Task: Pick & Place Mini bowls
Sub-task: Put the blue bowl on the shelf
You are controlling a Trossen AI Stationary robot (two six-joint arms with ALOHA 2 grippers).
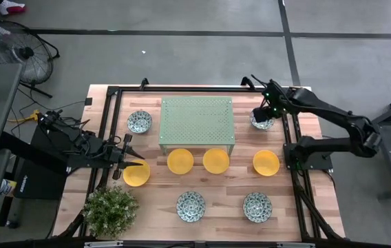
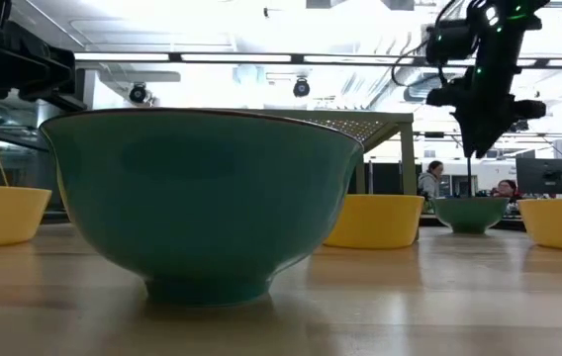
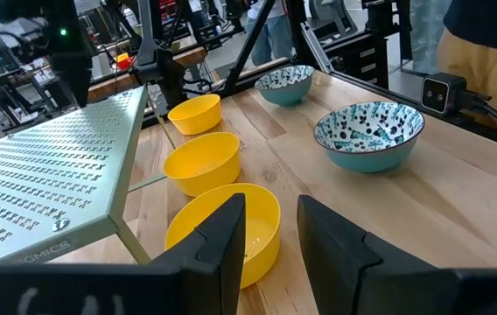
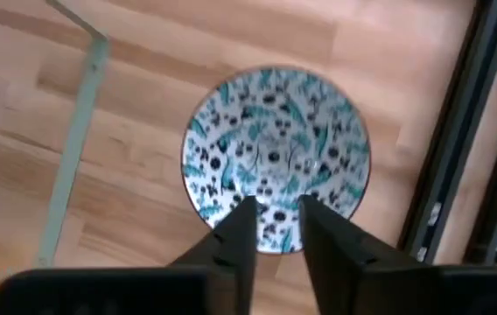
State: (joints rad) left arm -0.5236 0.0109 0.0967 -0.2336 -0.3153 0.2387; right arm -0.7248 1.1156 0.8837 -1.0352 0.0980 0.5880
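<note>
Four yellow mini bowls (image 1: pixel 180 161) sit in a row on the wooden table, in front of a pale green stand. Patterned mini bowls sit at the far left (image 1: pixel 139 122), far right (image 4: pixel 275 157) and near edge (image 1: pixel 191 206), (image 1: pixel 257 207). My right gripper (image 4: pixel 275 229) points down over the far-right patterned bowl, open by a narrow gap. In the low view it (image 2: pixel 479 148) hangs just above that bowl (image 2: pixel 471 213), clear of it. My left gripper (image 3: pixel 270 214) stands open and nearly level over the leftmost yellow bowl (image 3: pixel 231 232), holding nothing.
The perforated green stand (image 1: pixel 197 124) fills the table's far middle, and one of its legs (image 4: pixel 73 131) stands close to the far-right bowl. A potted plant (image 1: pixel 111 210) sits at the near left corner. Black frame rails (image 4: pixel 458 131) run along the table's sides. People sit beyond the table (image 2: pixel 429 178).
</note>
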